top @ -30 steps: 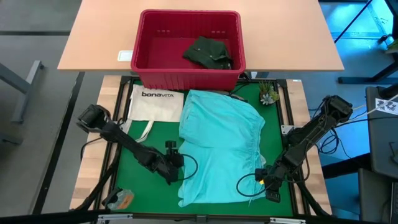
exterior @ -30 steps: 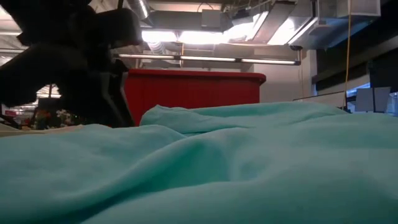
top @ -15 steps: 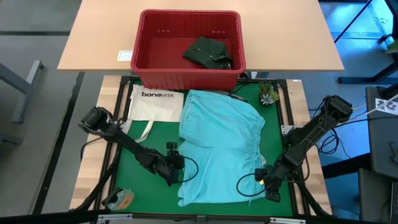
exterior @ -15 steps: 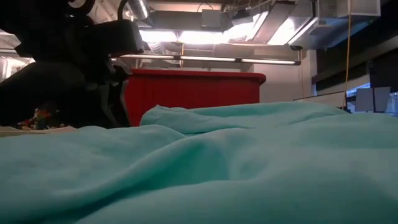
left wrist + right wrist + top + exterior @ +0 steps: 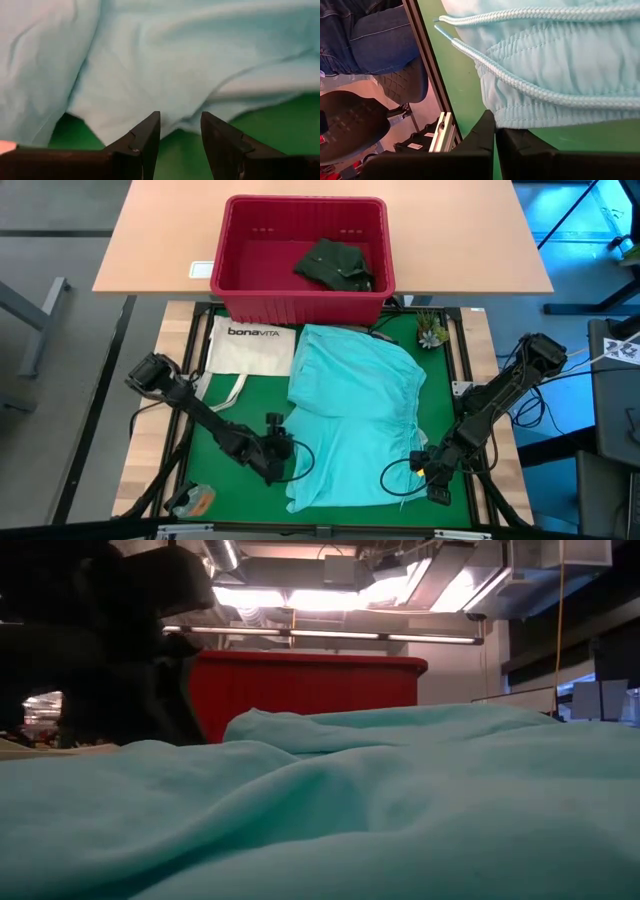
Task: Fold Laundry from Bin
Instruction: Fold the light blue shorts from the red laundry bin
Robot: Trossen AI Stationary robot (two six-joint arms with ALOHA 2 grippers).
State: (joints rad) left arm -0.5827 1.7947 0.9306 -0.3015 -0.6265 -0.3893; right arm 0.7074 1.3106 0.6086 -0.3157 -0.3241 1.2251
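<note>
High view, left gripper [image 5: 281, 461] open, moved nearer turquoise garment [image 5: 355, 415] edge, right gripper [image 5: 428, 478] closed, unmoved.

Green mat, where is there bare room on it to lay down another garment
Bare green mat lies left of the turquoise garment, below the white tote bag, though the left gripper sits there. Only a thin strip is free on the right, by the right gripper.

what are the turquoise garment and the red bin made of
The turquoise garment looks like soft matte woven or knit cloth: it wrinkles, with a gathered elastic waistband and braided drawstring. The red bin looks like rigid molded plastic, with slotted walls and a thick rim.
</note>
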